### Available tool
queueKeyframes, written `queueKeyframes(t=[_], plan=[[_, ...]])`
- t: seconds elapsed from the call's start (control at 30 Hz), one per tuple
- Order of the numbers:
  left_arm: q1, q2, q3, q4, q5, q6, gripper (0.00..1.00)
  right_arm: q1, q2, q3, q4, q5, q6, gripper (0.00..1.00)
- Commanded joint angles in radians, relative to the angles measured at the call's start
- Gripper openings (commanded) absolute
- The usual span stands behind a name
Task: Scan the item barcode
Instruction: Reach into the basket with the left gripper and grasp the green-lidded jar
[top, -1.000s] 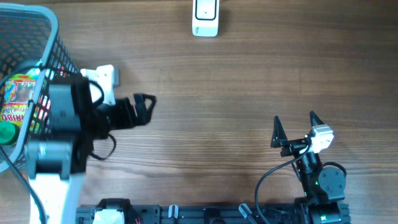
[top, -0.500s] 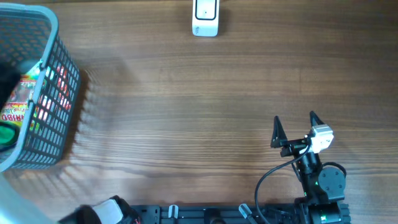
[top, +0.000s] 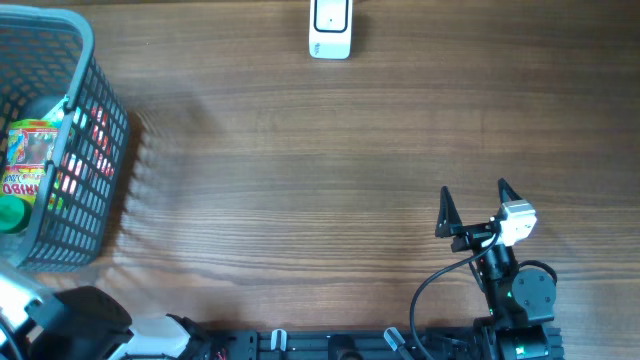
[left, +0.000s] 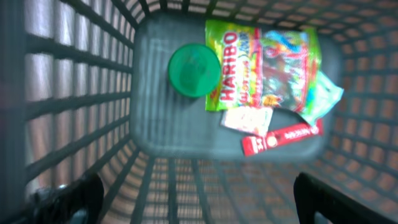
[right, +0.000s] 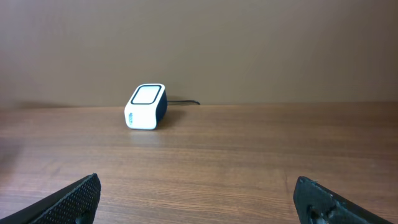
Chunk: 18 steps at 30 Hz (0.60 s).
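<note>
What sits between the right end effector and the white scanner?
Nothing; bare wooden table runs from the right end effector to the scanner, shown in overhead and right wrist views.

The wooden table (top: 330, 180) showed a brown, streaked grain across the whole view. A grey mesh basket (top: 105, 130) stood on it at the left edge. A small white scanner (top: 330, 28) sat at the far edge, well apart from the basket, with a thin dark cable (right: 183, 101) lying behind it.

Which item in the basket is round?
The green cap, beside the Haribo bag; the bag, the white sachet and the red stick pack are flat packets.
</note>
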Motion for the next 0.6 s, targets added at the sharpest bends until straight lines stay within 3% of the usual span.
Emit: queueKeyframes(t=[0.0,0.27,0.57], plan=[[0.008,0.0,-0.17,0.12,-0.005,-0.011,0.97,0.003,-0.005,-0.001,0.002,-0.008,-0.009,1.0],[0.008,0.007,-0.327,0.365,-0.018,0.045,1.0,0.003,-0.005,-0.001,0.002,-0.008,-0.008,1.0],[0.008,0.114,-0.332,0.418,-0.078,0.093,1.0,0.003,-0.005,-0.001,0.002,-0.008,-0.009,1.0]])
